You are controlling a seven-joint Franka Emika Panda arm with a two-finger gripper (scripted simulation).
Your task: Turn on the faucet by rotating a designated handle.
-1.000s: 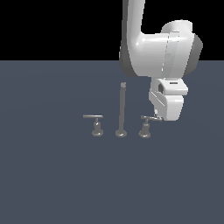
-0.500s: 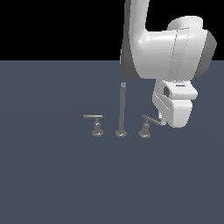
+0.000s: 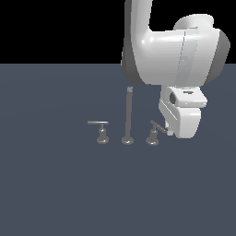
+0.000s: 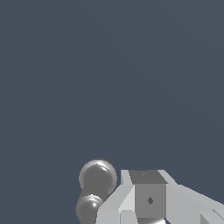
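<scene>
- On the exterior view's left we see broad bare grey floor [image 3: 46,184], running open to the frame's edges, with more open floor in front of the faucet [image 3: 127,133].
- Leftmost of the faucet's three pieces is the twin handle [image 3: 102,133], a short post whose bar lies level and juts toward the exterior view's left.
- Next comes the spout [image 3: 128,115], thin and upright on a round foot, its long axis vertical.
- Just right of the spout stands the handle [image 3: 154,133] on its flared base. Its bar is tilted: the long axis runs from high on the spout side down to the right, toward the gripper.
- The bar's lower right end meets the gripper [image 3: 169,132] at the hand's lower left corner; we cannot tell whether they touch or merely sit side by side.
- The white hand hangs low, just right of the handle, with the bulky arm [image 3: 175,50] above it.
- In the wrist view the handle [image 4: 95,188] shows as two rounded grey knobs just beside a pale finger [image 4: 146,197].
- We cannot tell how far apart the jaws are; the hand's body hides them.
</scene>
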